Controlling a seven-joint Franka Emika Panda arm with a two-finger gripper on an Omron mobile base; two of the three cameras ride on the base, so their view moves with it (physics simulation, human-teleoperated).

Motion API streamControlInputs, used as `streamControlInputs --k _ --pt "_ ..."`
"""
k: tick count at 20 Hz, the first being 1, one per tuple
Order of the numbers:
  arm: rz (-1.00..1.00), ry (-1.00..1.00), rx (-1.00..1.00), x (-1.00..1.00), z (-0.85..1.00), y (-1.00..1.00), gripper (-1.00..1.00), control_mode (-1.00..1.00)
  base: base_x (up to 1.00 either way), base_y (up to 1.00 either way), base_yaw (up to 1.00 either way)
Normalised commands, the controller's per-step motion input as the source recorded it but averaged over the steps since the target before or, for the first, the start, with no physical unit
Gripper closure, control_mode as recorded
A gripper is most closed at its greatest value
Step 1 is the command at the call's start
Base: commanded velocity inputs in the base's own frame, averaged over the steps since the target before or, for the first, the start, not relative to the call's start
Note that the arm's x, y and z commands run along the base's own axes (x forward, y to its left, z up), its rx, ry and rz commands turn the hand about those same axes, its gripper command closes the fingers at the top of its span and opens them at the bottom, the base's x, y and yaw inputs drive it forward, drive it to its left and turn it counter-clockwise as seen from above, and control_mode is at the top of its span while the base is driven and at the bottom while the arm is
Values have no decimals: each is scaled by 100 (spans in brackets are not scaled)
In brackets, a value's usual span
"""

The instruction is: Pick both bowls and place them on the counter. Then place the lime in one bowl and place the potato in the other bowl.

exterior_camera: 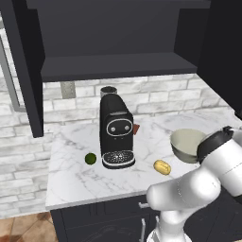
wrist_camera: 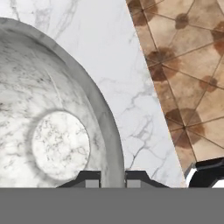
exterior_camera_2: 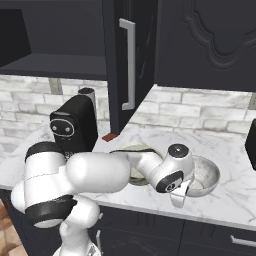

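Observation:
The white-grey marbled bowl (exterior_camera_2: 206, 176) sits low on the marble counter (exterior_camera_2: 235, 196) near its front edge. In the hand view its pale inside (wrist_camera: 57, 131) takes up the left side. My gripper (wrist_camera: 113, 178) straddles its rim, one finger inside and one outside, shut on it. From the right base view the gripper (exterior_camera_2: 180, 196) hangs at the bowl's near side. The olive-beige bowl (exterior_camera: 186, 144) stands on the counter beside my arm. The dark green lime (exterior_camera: 90, 158) lies left of the coffee machine, and the yellow potato (exterior_camera: 162, 167) lies to its right.
A black coffee machine (exterior_camera: 116, 132) stands mid-counter under a dark shelf (exterior_camera: 118, 66). An open dark cabinet door with a long handle (exterior_camera_2: 129, 65) hangs above the counter. Patterned brown floor tiles (wrist_camera: 192, 65) lie beyond the counter's front edge.

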Motion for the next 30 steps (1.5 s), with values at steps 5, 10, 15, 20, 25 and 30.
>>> streamControlInputs --k 5,10,15,20,25,30 --pt "5 4 0 22 -9 0 100 -100 0 0 0" --pt "5 3 0 16 -16 0 100 -100 0 0 0" --pt "4 2 0 10 -10 0 -100 -100 0 0 0" --pt "2 1 0 0 1 15 -100 -100 0 0 0" --pt "1 0 -1 -14 17 24 -100 -100 0 0 0" --pt "0 0 -1 -23 27 19 -100 -100 0 0 0"
